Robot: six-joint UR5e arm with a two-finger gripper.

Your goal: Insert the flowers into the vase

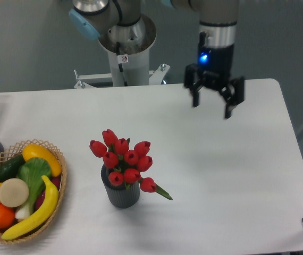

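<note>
My end effector [213,100] hangs above the far right part of the white table [236,175], its two fingers spread apart and holding nothing, pointing down at a clear tilt. The flowers [124,159] stand in the vase [121,193], down toward the near edge and to the left of my end effector as the camera sees it, well apart from it. The red buds cluster above the vase's mouth, and the bunch's long axis runs roughly upright, leaning a little, with one green leaf [163,192] jutting out low on the right side over the rim. The vase stands upright on the table, just right of a woven basket [61,183] of fruit and vegetables. Judging by how things lie, the insertion looks done; any return to the bunch would mean travelling left and toward the near edge, then descending along that upright axis.
</note>
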